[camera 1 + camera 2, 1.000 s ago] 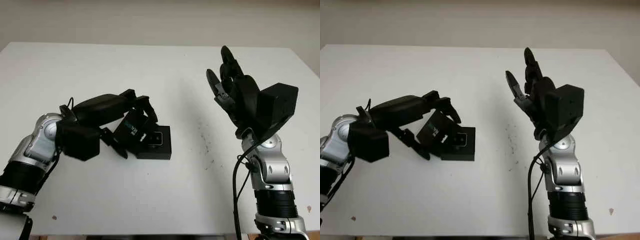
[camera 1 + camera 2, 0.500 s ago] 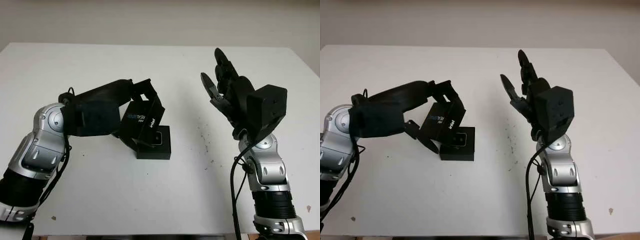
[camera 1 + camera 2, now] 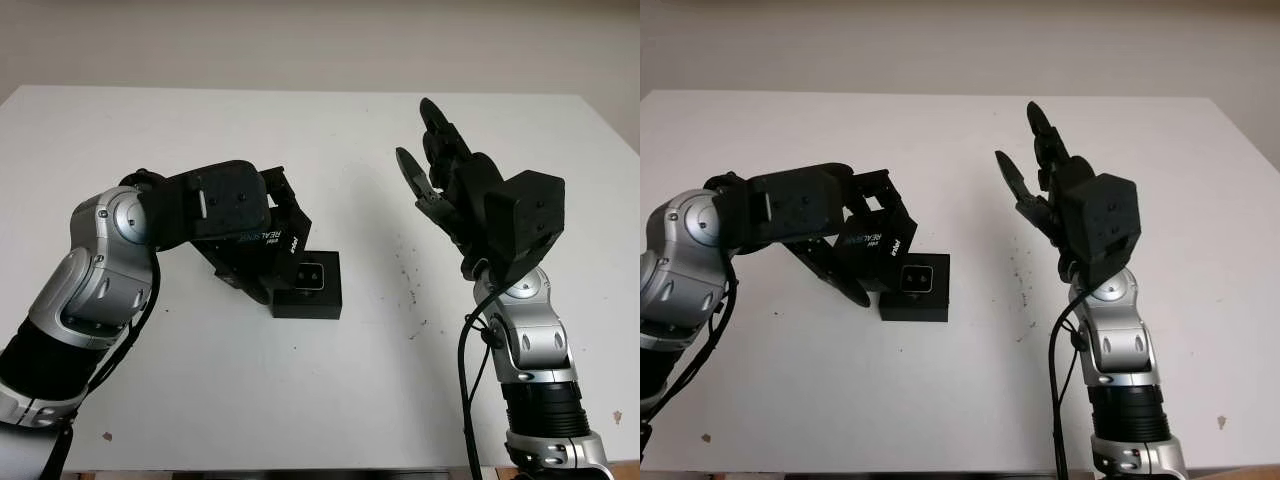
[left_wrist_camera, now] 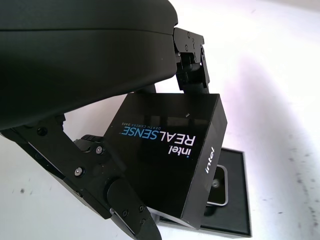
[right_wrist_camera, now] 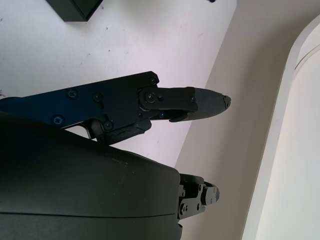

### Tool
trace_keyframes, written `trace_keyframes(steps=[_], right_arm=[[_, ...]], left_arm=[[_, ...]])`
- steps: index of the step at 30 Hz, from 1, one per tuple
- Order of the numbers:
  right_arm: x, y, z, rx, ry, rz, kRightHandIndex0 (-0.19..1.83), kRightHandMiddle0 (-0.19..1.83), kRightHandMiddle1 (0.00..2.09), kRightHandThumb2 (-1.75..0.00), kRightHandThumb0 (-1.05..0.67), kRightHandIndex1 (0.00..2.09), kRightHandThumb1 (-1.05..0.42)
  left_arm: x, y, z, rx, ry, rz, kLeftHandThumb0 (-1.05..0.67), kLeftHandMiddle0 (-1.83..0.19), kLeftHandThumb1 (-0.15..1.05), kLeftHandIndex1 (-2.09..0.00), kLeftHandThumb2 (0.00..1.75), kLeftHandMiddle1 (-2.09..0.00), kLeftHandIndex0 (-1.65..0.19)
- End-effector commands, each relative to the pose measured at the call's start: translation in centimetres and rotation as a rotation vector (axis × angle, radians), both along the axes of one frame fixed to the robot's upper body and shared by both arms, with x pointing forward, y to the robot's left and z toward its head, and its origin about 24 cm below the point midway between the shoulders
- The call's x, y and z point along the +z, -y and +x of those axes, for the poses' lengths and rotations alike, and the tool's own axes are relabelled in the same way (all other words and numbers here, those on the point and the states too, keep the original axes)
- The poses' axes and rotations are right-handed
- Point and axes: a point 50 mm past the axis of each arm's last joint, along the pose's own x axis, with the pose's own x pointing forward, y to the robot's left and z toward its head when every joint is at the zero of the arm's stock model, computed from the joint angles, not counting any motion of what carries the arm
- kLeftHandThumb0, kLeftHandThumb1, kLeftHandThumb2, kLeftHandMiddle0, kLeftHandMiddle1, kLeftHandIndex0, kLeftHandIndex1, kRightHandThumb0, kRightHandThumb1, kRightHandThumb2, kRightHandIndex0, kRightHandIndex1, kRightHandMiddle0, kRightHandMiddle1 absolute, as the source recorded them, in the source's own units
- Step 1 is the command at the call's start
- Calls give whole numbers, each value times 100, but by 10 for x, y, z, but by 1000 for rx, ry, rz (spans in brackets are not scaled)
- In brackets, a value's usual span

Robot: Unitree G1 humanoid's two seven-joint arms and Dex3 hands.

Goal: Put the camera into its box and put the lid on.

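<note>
1. Since a second ago the left hand (image 3: 255, 235) has rolled over and lifted the lid (image 4: 172, 160) up beside the box (image 3: 310, 286).
2. Its fingers (image 4: 192, 62) clamp the lid, which is tilted, overhanging the box's left edge.
3. The camera (image 3: 311, 273) lies in the box on the table (image 3: 330, 390).
4. The right hand (image 3: 440, 170) is open, raised well apart.

Glossy black lid (image 4: 172, 165), matt white table (image 3: 300, 400), matt black plastic left robot hand (image 3: 235, 215)

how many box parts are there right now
2: the lid is held in the left hand above the table; the box base with the camera sits just beside it.
</note>
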Motion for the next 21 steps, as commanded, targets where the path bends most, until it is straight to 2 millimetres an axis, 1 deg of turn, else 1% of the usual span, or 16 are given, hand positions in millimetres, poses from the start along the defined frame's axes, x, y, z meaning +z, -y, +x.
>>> trace_keyframes(steps=[1, 6, 14, 21], right_arm=[[1, -1, 0, 5, 9, 9, -8, 1, 7, -35, -61, 7, -105], [2, -2, -2, -8, 17, -4, -6, 2, 7, -34, -61, 7, -105], [1, -2, -2, -2, 26, -3, -5, 2, 7, -34, -63, 7, -105], [2, -2, -2, -28, 23, 10, -4, 5, 8, -32, -64, 7, -105]], left_arm=[[6, 4, 3, 5, 5, -11, -23, -45, 101, -157, 5, -166, -30], [2, 7, 5, 47, -21, -42, -23, -47, 101, -157, 5, -165, -30], [-3, 12, 5, 57, -17, -59, -24, -45, 101, -156, 5, -166, -30], [-7, 18, 6, 41, 0, -83, -23, -35, 101, -158, 5, -170, -27]])
